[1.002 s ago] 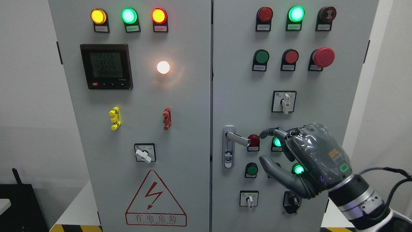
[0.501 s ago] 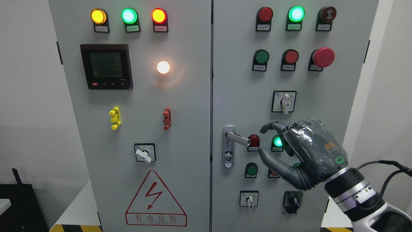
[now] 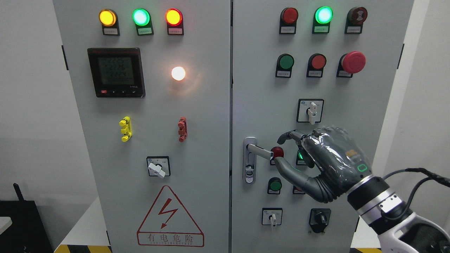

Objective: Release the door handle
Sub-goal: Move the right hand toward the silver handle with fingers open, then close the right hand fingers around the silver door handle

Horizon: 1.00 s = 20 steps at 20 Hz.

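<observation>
The silver door handle (image 3: 259, 150) juts out to the right from its lock plate (image 3: 249, 160) on the right cabinet door. My right hand (image 3: 281, 149), dark grey, comes in from the lower right. It sits just right of the lever's tip, fingers spread and holding nothing. Its thumb (image 3: 286, 168) reaches under the red lamp (image 3: 277, 151); the forefinger curves above that lamp. No left arm shows in the view.
Around the hand are push buttons: a green one (image 3: 275, 185), a lit green one (image 3: 301, 154) partly hidden, and rotary switches (image 3: 310, 111) (image 3: 271, 216) (image 3: 319, 219). The left door (image 3: 147, 126) carries a meter (image 3: 116, 72), lamps and a shock warning sign (image 3: 170, 219).
My right hand has moved up and to the left, toward the tip of the door handle. The handle itself has not moved.
</observation>
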Each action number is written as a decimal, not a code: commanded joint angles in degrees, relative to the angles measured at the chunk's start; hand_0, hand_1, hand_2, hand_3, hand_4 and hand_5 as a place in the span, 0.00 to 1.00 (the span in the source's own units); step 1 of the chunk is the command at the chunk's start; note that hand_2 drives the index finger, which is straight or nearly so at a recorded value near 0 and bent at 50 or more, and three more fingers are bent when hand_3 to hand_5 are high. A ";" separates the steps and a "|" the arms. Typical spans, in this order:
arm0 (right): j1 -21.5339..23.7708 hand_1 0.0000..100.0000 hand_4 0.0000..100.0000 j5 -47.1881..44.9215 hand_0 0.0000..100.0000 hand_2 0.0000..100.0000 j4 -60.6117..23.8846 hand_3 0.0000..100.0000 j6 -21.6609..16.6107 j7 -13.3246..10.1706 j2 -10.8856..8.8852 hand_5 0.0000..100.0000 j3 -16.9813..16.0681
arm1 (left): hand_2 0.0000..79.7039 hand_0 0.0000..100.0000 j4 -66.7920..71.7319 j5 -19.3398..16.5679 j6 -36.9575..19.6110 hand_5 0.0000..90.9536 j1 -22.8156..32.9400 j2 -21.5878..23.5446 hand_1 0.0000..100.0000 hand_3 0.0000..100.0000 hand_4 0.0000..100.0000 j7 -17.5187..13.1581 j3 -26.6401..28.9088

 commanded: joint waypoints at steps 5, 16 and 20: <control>-3.38 0.15 1.00 -4.14 0.48 0.37 0.39 1.00 0.67 1.84 0.82 1.00 1.34 | 0.00 0.12 0.53 0.00 -0.02 0.00 -0.18 0.00 0.39 0.00 0.00 -0.02 0.09; -3.47 0.15 1.00 -7.14 0.50 0.37 0.82 1.00 4.10 1.93 2.57 1.00 1.34 | 0.00 0.12 0.53 0.00 -0.02 0.00 -0.18 0.00 0.39 0.00 0.00 -0.02 0.09; -3.47 0.16 1.00 -7.05 0.50 0.37 1.70 1.00 4.98 2.02 3.98 1.00 1.78 | 0.00 0.12 0.53 0.00 -0.02 0.00 -0.18 0.00 0.39 0.00 0.00 -0.02 0.09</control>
